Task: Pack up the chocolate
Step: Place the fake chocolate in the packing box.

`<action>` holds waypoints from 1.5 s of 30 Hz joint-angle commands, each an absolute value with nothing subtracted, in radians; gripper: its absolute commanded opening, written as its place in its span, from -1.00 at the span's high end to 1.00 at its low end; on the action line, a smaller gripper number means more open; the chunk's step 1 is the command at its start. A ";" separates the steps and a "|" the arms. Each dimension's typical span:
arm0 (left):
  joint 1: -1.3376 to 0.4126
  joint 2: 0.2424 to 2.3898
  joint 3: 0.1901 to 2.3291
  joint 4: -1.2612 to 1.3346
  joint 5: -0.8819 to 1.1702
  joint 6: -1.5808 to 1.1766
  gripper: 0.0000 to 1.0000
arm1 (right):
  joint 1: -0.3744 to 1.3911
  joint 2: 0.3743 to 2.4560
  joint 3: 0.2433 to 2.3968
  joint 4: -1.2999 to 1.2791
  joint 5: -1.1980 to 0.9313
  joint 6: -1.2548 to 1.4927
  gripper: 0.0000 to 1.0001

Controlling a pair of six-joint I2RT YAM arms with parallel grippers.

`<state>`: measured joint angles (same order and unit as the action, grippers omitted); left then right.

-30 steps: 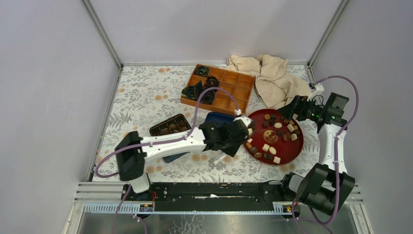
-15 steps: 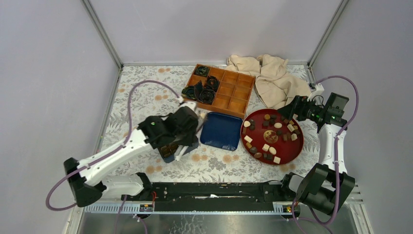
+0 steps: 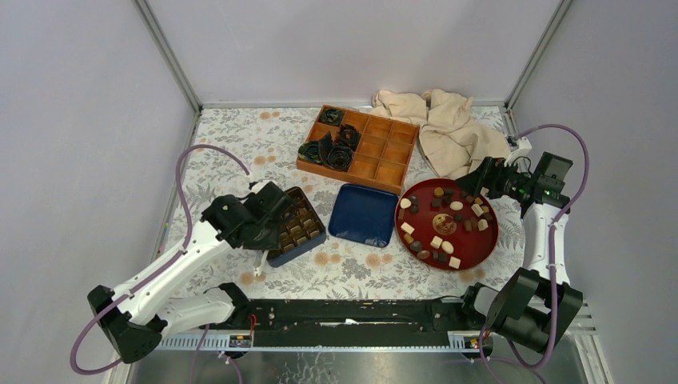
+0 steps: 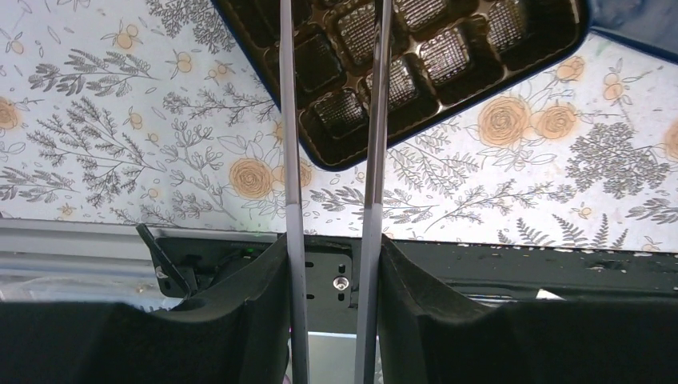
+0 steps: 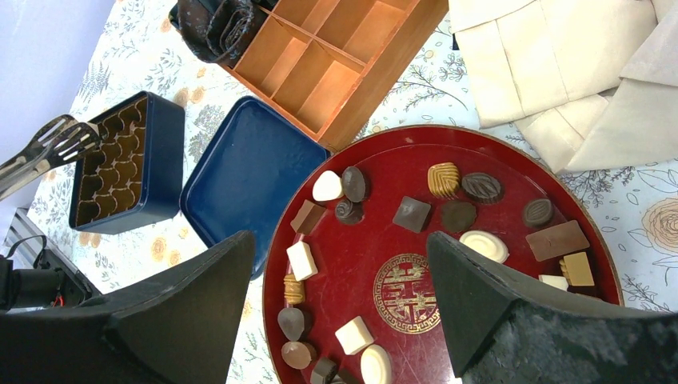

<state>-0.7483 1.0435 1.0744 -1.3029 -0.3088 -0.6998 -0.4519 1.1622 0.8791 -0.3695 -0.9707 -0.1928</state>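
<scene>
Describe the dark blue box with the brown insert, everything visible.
The dark blue rectangular box lies open and flat on the floral tablecloth, askew, left of a flat blue lid. A glossy brown moulded insert fills it, with rows of square ribbed cavities; those visible look empty. Over one corner reach metal tongs.

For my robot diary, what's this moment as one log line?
left claw: holding tongs over blue box | right claw: open above red plate | chocolate: on plate

We saw bright, even light from above, faint soft shadows, sharp focus, glints in the candy tray (image 4: 345, 112)
</scene>
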 commanded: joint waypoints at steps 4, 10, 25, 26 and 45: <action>-0.735 1.010 1.024 -1.323 -0.325 -0.741 0.80 | -0.457 1.155 0.891 -0.361 -1.005 -0.194 -0.73; -0.735 1.019 0.996 -1.286 -0.308 -0.725 0.63 | -0.457 1.157 0.891 -0.360 -1.005 -0.193 -0.73; -0.733 1.041 0.966 -1.267 -0.311 -0.713 0.06 | -0.457 1.158 0.891 -0.360 -1.003 -0.195 -0.73; -0.733 1.042 0.966 -1.268 -0.311 -0.713 0.05 | -0.457 1.157 0.891 -0.360 -1.003 -0.195 -0.72; -0.734 0.966 1.082 -1.245 -0.238 -0.703 0.16 | -0.458 1.158 0.891 -0.361 -1.003 -0.197 -0.73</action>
<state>-0.7429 1.0092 1.0042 -1.2949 -0.2790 -0.7124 -0.4519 1.1622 0.8791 -0.3695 -0.9718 -0.1932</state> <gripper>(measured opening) 0.441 0.862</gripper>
